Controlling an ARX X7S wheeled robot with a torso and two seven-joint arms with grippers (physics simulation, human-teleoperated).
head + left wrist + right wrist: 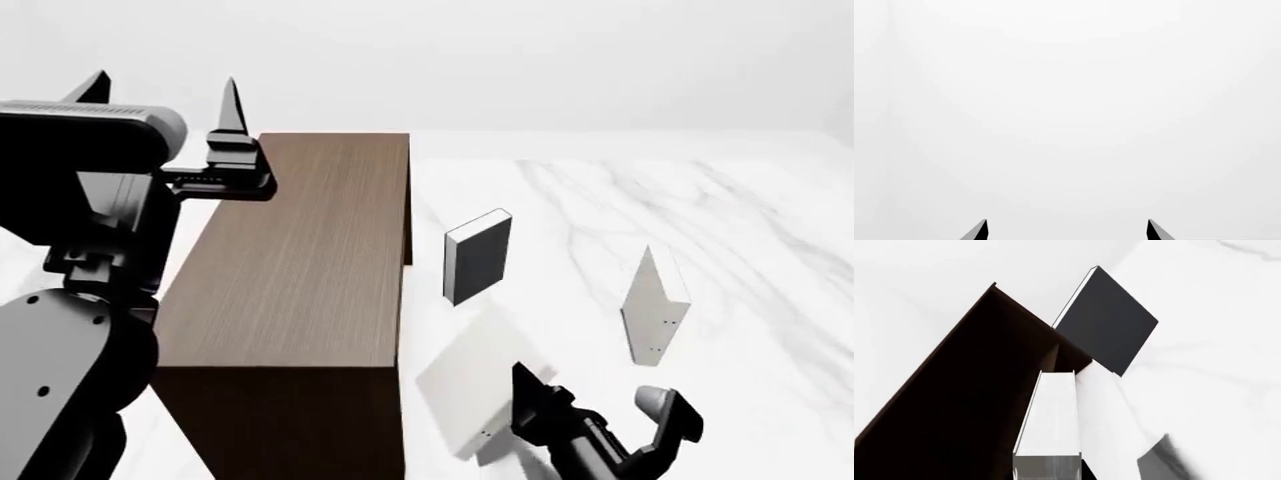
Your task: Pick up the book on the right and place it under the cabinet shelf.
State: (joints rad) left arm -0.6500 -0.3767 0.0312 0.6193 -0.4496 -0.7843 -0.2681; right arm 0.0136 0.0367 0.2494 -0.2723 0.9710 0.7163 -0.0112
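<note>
The left gripper [1067, 230] is raised beside the cabinet shelf [300, 270], its fingers spread wide and empty; it poses no hazard unless it is lowered onto the cabinet top. The book [467, 385] stands tilted just beside the cabinet's near right corner, with its far end pointing into the dark space under the top in the right wrist view. The black book [478, 258] stands close behind it and is likely to topple if the book is pushed forward off line. The right gripper [601, 405] shows its fingers closed on the book, holding it; if let go too soon, the book may tip flat onto the table [747, 230] short of the opening. The other pale book [654, 310] stands near the gripper's right, within reach of a careless swing.
</note>
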